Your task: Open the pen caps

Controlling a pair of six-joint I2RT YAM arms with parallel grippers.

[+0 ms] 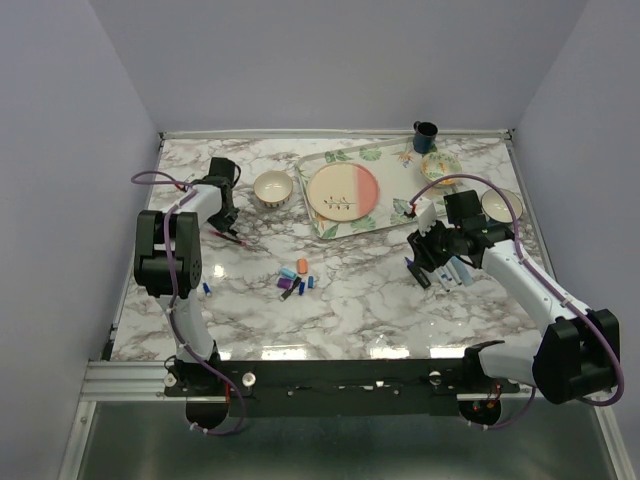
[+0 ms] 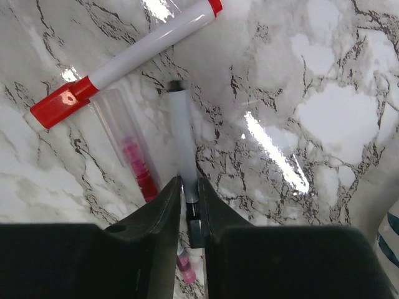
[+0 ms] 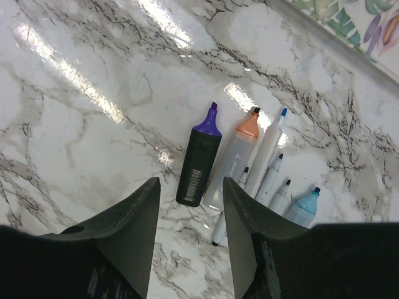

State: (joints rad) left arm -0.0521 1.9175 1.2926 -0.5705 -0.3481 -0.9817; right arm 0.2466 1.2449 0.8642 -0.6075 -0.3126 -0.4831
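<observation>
**Top view.** Loose caps [image 1: 295, 280] lie in a cluster mid-table. One blue-capped pen [image 1: 207, 288] lies apart, near the left arm. The left gripper [image 1: 228, 215] is low beside a bowl [image 1: 272, 188]. The right gripper [image 1: 432, 258] hangs over a row of pens [image 1: 455, 270] near a tray [image 1: 305, 178].

**Left wrist view.** The jaws are clamped on a white pen [image 2: 182, 137], whose black cap is still on. A pink pen [image 2: 134, 159] with a clear barrel lies just beside it. A red-capped pen [image 2: 124, 62] lies beyond both.

**Right wrist view.** The jaws stand apart, holding nothing. Below them the uncapped pens lie side by side: a purple-tipped marker [image 3: 199, 159], an orange-tipped marker [image 3: 234, 159], then slimmer blue-tipped ones.
</observation>
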